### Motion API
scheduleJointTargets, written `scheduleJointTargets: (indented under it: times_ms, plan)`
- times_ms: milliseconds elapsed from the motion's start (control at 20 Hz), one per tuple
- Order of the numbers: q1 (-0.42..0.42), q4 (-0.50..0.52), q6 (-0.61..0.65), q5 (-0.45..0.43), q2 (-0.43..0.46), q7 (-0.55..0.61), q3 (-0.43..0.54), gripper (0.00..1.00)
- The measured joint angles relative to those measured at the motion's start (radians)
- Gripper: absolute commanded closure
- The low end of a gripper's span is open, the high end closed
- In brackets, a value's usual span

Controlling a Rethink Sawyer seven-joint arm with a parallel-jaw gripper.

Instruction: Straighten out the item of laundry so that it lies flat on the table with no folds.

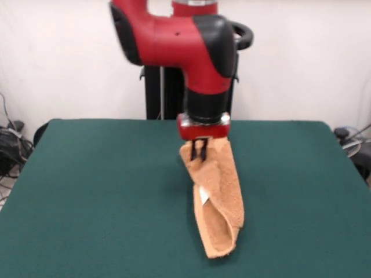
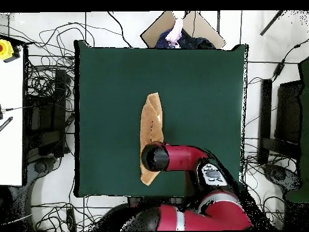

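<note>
So the fingers (image 1: pixel 201 152) are pinched down on the top corner of the towel (image 1: pixel 219 202), just below centre of the front view, with the dark prongs biting into a bunched bit of orange-tan cloth right under the red wrist. The gripper is definitely clamped on the fabric, not just hovering.

From there the towel hangs and trails down toward the bottom of the frame, folded over on itself lengthwise like a loose tube. There's a small white label (image 1: pixel 203 194) peeking out along the inner edge about halfway down. The lower end looks like it's resting on the green surface (image 1: pixel 87 191) near the bottom centre of the frame, while the top end is lifted off it.

In the overhead view the towel (image 2: pixel 151 124) shows as a long narrow strip a bit left of centre, running up from under the arm (image 2: pixel 181 158), which covers part of its lower half. Plenty of bare surface on all sides.

My read is that this is mid-lift or mid-drag, with one corner held up so the rest can unroll. It's nowhere near flat yet, since it's still doubled over. The next move probably needs a sideways pull across the fold line, not along the strip, keeping the free end on the felt so friction peels the layers apart. Pulling lengthwise would likely just slide the whole roll.
</note>
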Motion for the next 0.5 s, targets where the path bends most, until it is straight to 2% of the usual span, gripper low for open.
scheduleJointTargets:
  times_ms: [300, 500]
  plan:
    - [0.086, 0.088, -0.034, 0.075, -0.029, 0.032, -0.003, 1.00]
    - [0.102, 0.096, -0.077, 0.076, -0.018, 0.033, -0.013, 1.00]
